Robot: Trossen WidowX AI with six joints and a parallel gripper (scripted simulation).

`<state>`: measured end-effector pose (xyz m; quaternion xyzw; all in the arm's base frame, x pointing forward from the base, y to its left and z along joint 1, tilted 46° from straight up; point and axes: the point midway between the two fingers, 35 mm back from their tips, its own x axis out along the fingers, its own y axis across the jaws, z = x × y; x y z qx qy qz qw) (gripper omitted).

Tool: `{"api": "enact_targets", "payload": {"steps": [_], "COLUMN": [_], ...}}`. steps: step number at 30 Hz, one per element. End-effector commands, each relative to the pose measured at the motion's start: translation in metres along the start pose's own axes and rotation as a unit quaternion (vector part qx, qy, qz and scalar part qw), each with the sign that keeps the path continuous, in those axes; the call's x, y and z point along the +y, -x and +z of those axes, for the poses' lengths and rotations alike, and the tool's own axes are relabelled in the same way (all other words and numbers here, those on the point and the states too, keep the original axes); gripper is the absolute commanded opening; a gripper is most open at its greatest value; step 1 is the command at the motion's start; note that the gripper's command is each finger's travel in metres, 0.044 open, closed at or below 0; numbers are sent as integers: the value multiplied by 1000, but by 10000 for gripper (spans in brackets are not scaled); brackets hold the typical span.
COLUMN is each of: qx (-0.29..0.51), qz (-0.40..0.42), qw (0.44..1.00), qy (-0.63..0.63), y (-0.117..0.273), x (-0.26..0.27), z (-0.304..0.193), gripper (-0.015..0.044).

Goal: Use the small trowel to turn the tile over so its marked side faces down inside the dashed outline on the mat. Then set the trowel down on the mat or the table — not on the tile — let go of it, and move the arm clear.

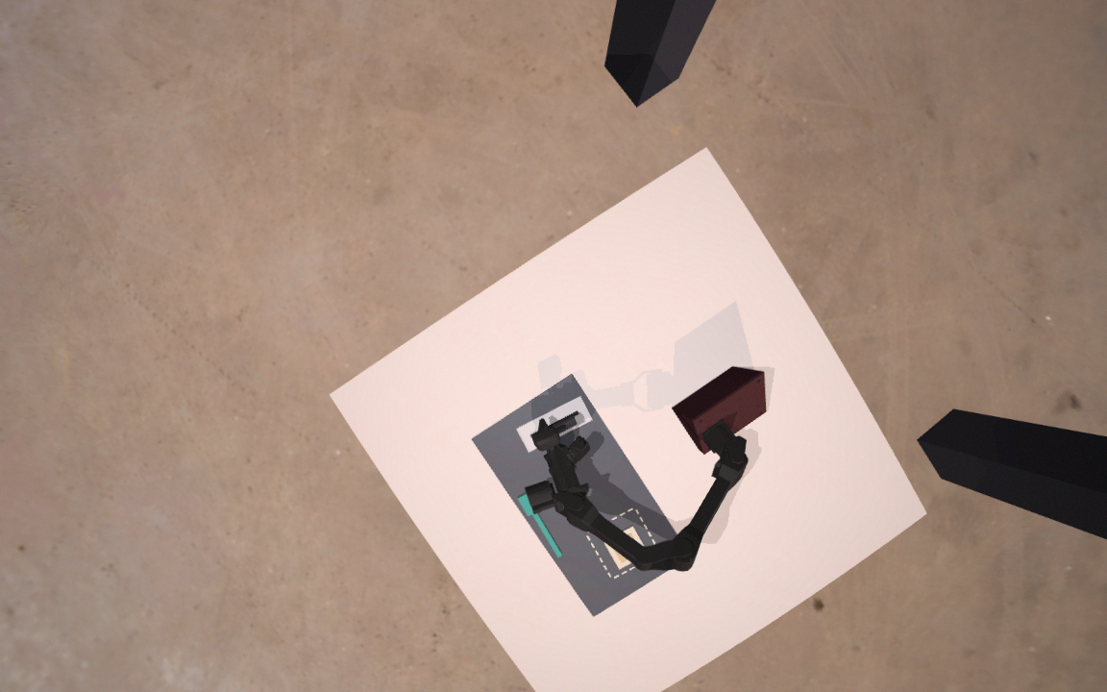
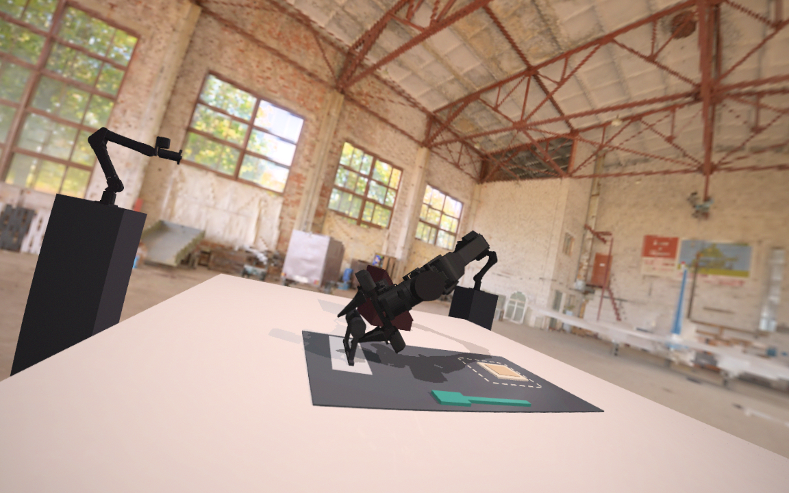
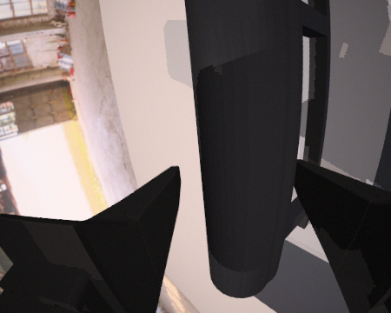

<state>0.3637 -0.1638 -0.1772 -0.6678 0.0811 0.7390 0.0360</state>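
Observation:
The trowel has a thick dark handle (image 3: 248,130) and a flat white blade (image 1: 528,436) (image 2: 359,366), which appears to lie on the dark mat (image 1: 596,598) (image 2: 330,389) at its far end from the tile. My gripper (image 1: 564,433) (image 2: 351,326) (image 3: 236,170) is open around the handle; the wrist view shows a clear gap at the left finger and the right fingertip close beside the handle. The tan tile (image 1: 622,555) (image 2: 505,370) lies flat inside the dashed outline, with a paler rim around its top face. In the top view the arm covers part of it. No mark can be made out.
A flat teal paddle-shaped tool (image 1: 547,533) (image 2: 449,398) lies along the mat's long edge. My arm (image 1: 613,537) reaches over the mat and beside the tile from a dark red base block (image 1: 725,404). Black pedestals (image 1: 1039,481) (image 2: 72,275) stand beyond the pale table (image 1: 627,232) (image 2: 201,398).

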Motion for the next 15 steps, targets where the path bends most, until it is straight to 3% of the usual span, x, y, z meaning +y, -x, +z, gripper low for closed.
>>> {"api": "enact_targets", "payload": {"steps": [1, 11, 15], "qx": [5, 4, 5], "qz": [2, 1, 2], "qw": [1000, 1000, 1000], "qy": [-2, 0, 1], "y": [23, 55, 92], "x": [1, 1, 33], "z": [-3, 0, 24], "gripper": [300, 300, 300]}}
